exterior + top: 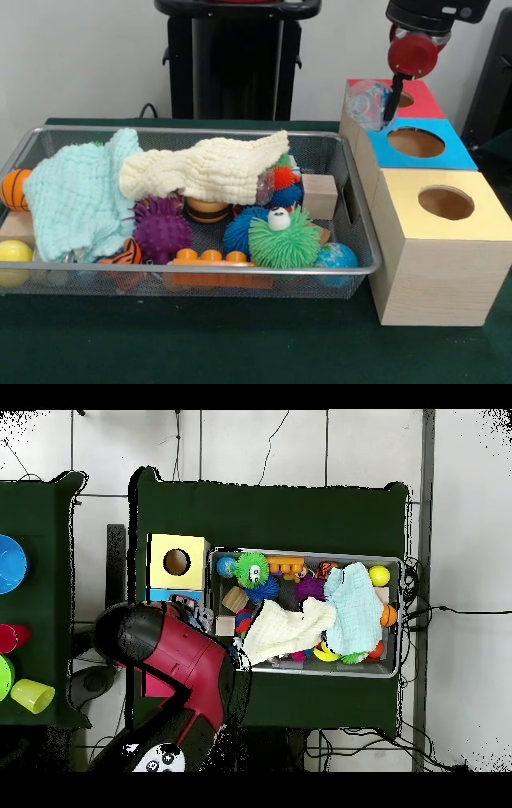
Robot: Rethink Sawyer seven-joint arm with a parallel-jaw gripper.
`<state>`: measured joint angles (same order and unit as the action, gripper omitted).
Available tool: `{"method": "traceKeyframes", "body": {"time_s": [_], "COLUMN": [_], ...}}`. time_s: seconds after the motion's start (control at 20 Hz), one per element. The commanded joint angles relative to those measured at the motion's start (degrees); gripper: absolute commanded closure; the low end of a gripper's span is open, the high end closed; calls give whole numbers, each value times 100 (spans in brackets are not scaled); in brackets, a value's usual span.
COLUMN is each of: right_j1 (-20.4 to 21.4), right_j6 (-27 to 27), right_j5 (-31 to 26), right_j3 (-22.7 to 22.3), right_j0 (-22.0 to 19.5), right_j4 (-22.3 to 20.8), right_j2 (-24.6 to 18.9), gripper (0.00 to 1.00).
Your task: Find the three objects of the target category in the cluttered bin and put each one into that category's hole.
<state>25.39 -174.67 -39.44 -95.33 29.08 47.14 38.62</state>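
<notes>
The wire-mesh bin point(200, 129) lies left of three wooden boxes; in the overhead view the bin point(300, 672) sits at centre. The round hole point(416, 142) is in the blue top of the middle box. My gripper point(382, 112) hangs at the top right, over the near-left corner of the red-topped box point(424, 102), just behind the blue box. It is shut on a clear, crinkly ball-like object point(365, 102), held above the box edge. In the overhead view my arm point(175, 669) hides the gripper and most of the blue box and the red box.
The yellow-topped box point(440, 240) stands nearest the camera. The bin holds a mint cloth point(76, 192), a cream cloth point(208, 168), spiky purple point(160, 230) and green point(284, 238) balls, a globe ball point(336, 258) and a wooden block point(320, 196). Cups and a blue plate point(8, 562) sit on a side table.
</notes>
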Motion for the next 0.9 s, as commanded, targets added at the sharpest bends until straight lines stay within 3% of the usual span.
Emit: {"method": "traceKeyframes", "body": {"time_s": [0.05,0.9], "right_j1": [-129,-866], "right_j6": [-1765,-2945], "right_j5": [-160,-115], "right_j3": [95,806], "right_j0": [-35,407], "right_j4": [367,695], "right_j2": [-816,-608], "gripper": [100,100]}}
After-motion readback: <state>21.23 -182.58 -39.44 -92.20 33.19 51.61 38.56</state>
